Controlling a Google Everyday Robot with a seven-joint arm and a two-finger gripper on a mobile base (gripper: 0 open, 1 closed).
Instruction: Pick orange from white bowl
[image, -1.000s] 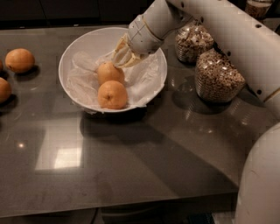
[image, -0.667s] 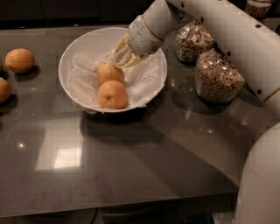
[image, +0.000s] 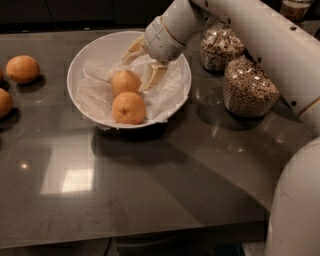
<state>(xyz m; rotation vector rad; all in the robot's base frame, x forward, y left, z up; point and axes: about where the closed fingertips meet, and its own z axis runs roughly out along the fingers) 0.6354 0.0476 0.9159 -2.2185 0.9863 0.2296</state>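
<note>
Barely anything has shifted: the gripper (image: 142, 64), jaws spread (empty), hangs inside the white bowl (image: 100, 50) by its far rim; the orange (image: 125, 81) lies just left and nearer.

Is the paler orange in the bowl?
In. The pale round orange rests inside the wide white bowl, the open gripper beside it.

I have just the one view to work from. It looks down at a slant across the worktop (image: 200, 175), high and fairly near, facing the far edge along the top. The arm (image: 260, 45) reaches in from the upper right. A pale rounded part of the robot's body (image: 295, 210) fills the lower right corner, close to the lens. The pincer (image: 143, 64) sits upper middle, fingers apart, inside the white bowl (image: 107, 45).
</note>
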